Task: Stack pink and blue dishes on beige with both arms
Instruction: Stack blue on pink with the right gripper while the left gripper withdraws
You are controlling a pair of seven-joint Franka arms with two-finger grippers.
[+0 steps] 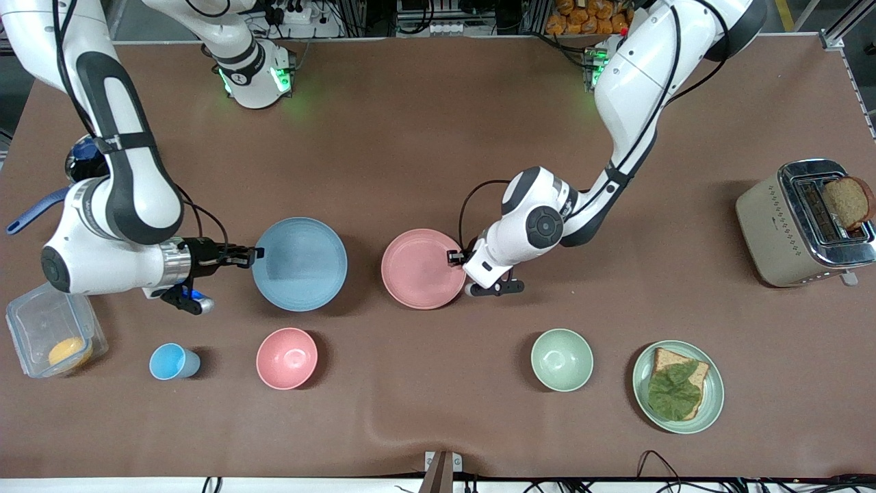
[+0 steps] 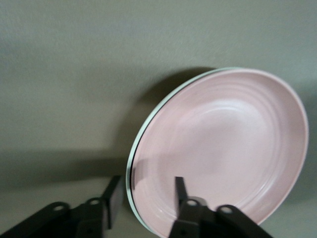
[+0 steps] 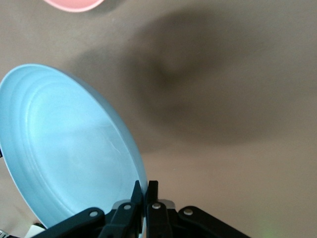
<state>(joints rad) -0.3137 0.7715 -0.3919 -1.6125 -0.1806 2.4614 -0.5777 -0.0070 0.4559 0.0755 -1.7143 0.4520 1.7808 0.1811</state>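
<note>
My right gripper (image 1: 254, 255) (image 3: 145, 191) is shut on the rim of the pastel blue plate (image 1: 300, 263) (image 3: 64, 153), at the edge toward the right arm's end of the table. That plate looks tilted and casts a wide shadow. The pastel pink plate (image 1: 423, 268) (image 2: 223, 153) lies beside it. My left gripper (image 1: 455, 258) (image 2: 147, 196) is open and straddles its rim, one finger over the inside and one outside. A thin pale edge (image 2: 148, 124) shows just under the pink rim; I cannot tell what it is. No beige plate shows as such.
Nearer the front camera stand a small blue cup (image 1: 174, 361), a pink bowl (image 1: 287, 358), a pale green bowl (image 1: 562, 359) and a green plate (image 1: 712, 404) with bread and a leaf. A toaster (image 1: 766, 226) and a clear box (image 1: 41, 318) sit at the table's ends.
</note>
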